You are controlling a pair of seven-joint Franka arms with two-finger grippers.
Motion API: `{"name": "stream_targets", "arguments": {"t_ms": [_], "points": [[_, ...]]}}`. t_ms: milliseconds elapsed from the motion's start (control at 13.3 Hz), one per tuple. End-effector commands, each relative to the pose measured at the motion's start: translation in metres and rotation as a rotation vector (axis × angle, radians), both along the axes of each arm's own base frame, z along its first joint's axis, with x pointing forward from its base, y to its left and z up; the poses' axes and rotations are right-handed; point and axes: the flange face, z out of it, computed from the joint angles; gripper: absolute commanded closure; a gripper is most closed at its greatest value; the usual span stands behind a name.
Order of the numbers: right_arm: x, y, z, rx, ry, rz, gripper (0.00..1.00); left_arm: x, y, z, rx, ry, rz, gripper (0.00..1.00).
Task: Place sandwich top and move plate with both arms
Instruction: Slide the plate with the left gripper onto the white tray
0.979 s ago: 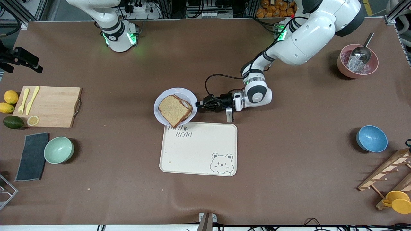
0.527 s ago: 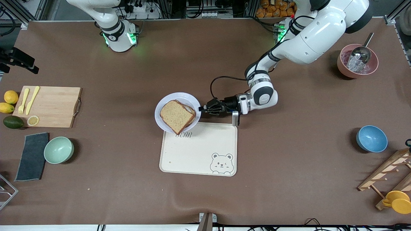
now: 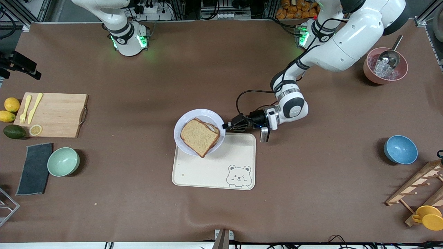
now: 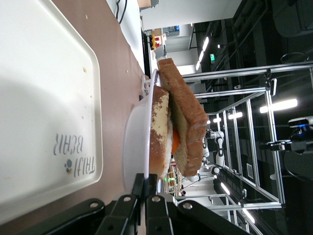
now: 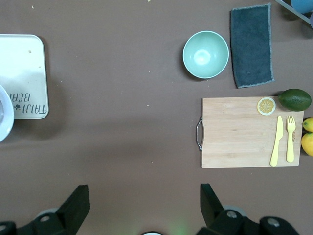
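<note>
At frame centre we hover over the tray (image 3: 214, 169). The plate (image 3: 193, 117), sandwich top (image 3: 199, 137) stacked aboard, hangs level from our left gripper (image 3: 228, 126), fingers clamped on its rim; lower gently. Right gripper (image 5: 144, 205), fingers apart, waits high above the table.

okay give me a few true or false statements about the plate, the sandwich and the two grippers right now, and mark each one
1. The left gripper is shut on the rim of the plate. True.
2. The sandwich top lies on the cutting board. False: it sits on the sandwich on the plate.
3. The plate is partly over the tray. True.
4. The right gripper holds the plate too. False: it is open, up over bare table, holding nothing.
5. The mint bowl is on the tray. False: it stands on the table beside the dark cloth.
</note>
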Motion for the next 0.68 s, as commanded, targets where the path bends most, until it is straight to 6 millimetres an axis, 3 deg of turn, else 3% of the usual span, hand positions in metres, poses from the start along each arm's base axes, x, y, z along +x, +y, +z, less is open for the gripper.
{"name": "stream_targets", "arguments": {"t_ms": [0,151,377,603], "points": [[-0.003,-0.003,0.003,0.010,-0.005,0.002,0.00,0.018,0.019,0.003,0.016,0.020,-0.011,1.00],[-0.002,-0.001,0.002,0.010,-0.004,0.005,0.00,0.028,0.042,-0.006,0.045,0.025,0.014,1.00],[-0.003,-0.001,0.002,0.011,-0.002,0.005,0.00,0.039,0.059,-0.013,0.060,0.048,0.039,1.00],[-0.002,-0.001,-0.002,0.012,0.012,0.007,0.00,0.054,0.059,-0.030,0.046,0.054,0.062,1.00]]}}
